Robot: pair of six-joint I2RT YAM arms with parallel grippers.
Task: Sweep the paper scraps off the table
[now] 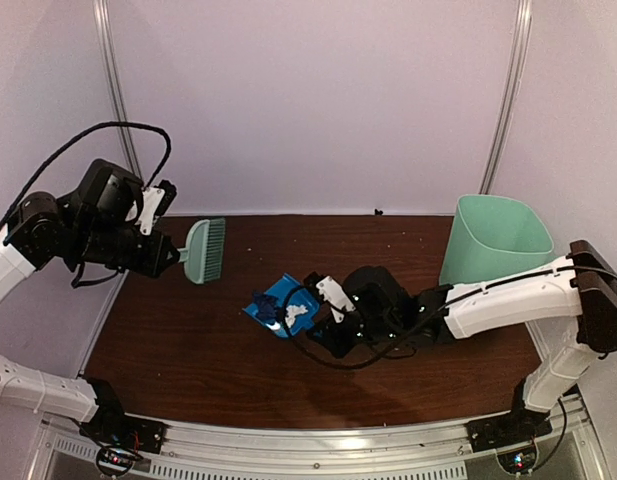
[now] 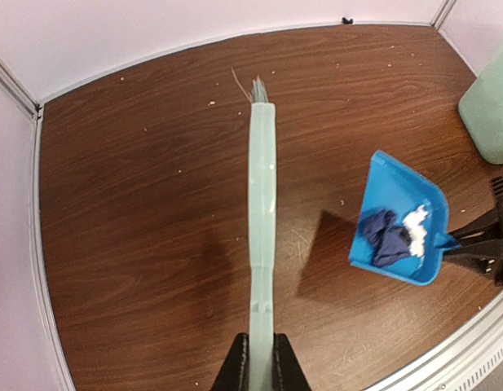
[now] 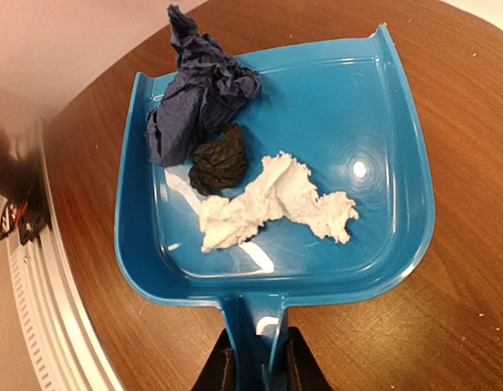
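The left arm stands folded high over the table's (image 1: 188, 340) left edge, forearm level. The left gripper (image 2: 262, 362) is pinched tight on the handle end of the mint-green brush (image 2: 262, 204). The brush's long axis runs from the left edge toward the middle, bristles leading, above the far-left part of the wood.

Near the table's middle is the blue dustpan (image 1: 278, 305), its long axis about left to right and its open mouth toward the left edge. The paper scraps (image 3: 235, 163) lie inside it: a dark blue wad against one side wall, a black one beside it, and a white one nearer the handle.

The right gripper (image 3: 259, 358) is clamped on the dustpan's handle. The right arm stretches low from the near right corner toward the centre. A mint-green bin (image 1: 493, 240) stands at the far right corner.
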